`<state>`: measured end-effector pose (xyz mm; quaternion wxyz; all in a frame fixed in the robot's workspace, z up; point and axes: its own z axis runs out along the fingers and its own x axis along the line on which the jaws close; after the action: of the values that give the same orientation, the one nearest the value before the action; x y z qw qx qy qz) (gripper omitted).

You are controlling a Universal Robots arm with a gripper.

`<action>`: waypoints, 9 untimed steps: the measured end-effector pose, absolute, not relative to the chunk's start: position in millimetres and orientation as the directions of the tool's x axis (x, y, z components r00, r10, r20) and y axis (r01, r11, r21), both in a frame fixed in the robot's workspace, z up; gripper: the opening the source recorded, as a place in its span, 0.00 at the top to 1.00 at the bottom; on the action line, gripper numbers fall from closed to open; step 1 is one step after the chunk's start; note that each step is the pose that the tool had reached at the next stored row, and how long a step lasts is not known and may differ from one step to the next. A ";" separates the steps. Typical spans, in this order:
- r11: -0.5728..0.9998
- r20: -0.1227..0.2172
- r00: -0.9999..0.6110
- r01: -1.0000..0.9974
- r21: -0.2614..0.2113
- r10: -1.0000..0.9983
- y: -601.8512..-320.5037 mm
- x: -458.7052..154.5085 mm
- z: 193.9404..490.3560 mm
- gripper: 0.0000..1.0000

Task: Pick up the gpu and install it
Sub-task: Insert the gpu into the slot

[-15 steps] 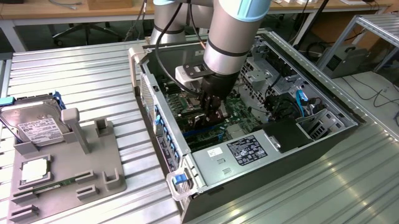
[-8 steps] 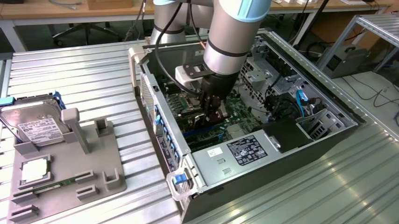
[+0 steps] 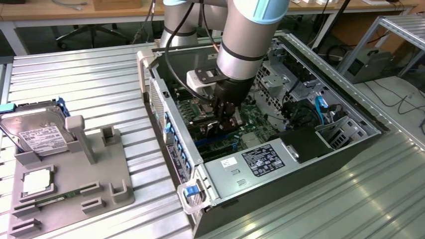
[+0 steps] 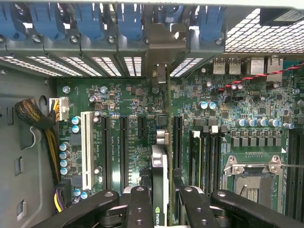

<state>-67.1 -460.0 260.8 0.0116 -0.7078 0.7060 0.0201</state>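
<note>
My gripper (image 3: 222,121) reaches down into the open computer case (image 3: 199,214), over the green motherboard (image 3: 256,115). It is shut on the gpu (image 4: 161,171), a thin black card seen edge-on between the black fingers (image 4: 140,206). The card stands on edge above the motherboard's long black expansion slots (image 4: 122,145). Its silver bracket end (image 4: 160,73) reaches the case's rear slot openings. In the exterior view the card (image 3: 214,130) is a dark shape just under the fingers, mostly hidden by the wrist.
A grey parts fixture (image 3: 73,174) on the exterior view's left holds a silver hard drive (image 3: 37,133), a CPU (image 3: 35,182) and a green RAM stick (image 3: 56,197). Inside the case are the power supply (image 3: 262,158), blue slot latches (image 4: 85,21), the CPU socket (image 4: 254,178) and cable bundles (image 4: 40,118).
</note>
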 end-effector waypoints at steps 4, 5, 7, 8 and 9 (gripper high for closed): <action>-0.003 -0.045 0.003 -1.000 0.012 -0.999 -459.9 -67.3 260.2 0.73; -0.003 -0.045 0.003 -1.000 0.012 -0.999 -459.9 -67.3 260.1 0.73; -0.003 -0.045 0.003 -1.000 0.012 -0.999 -459.9 -67.5 259.4 0.73; -0.003 -0.045 0.003 -1.000 0.012 -0.999 -459.9 -67.5 259.4 0.73; -0.003 -0.045 0.003 -1.000 0.012 -0.999 -459.9 -67.5 259.4 0.73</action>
<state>-67.5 -459.9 259.4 0.0116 -0.7079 0.7059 0.0199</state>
